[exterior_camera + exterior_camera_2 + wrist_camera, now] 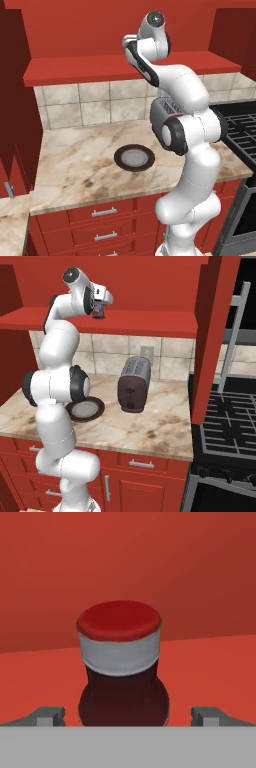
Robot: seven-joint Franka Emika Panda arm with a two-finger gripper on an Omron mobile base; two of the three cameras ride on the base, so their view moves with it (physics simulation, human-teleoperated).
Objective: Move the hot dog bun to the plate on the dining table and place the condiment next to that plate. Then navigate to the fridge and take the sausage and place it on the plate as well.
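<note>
The condiment (121, 662) is a small bottle of dark red sauce with a red cap and a pale band. It stands upright on the red shelf (210, 672) above the counter. My gripper (128, 716) is open and raised to shelf height. One fingertip (50, 715) is on each side of the bottle's lower body, with a gap on both sides. From the right base view the gripper (100, 306) is at the bottle (99, 313) on the shelf. The hot dog bun, plate, dining table, fridge and sausage are out of view.
On the marbled counter (75, 165) lies a small dish with a dark brown rim (134, 157). A toaster (134, 383) stands to the right of it by the tiled wall. A stove (230, 426) is to the right, and red cabinets hang above and beside the shelf.
</note>
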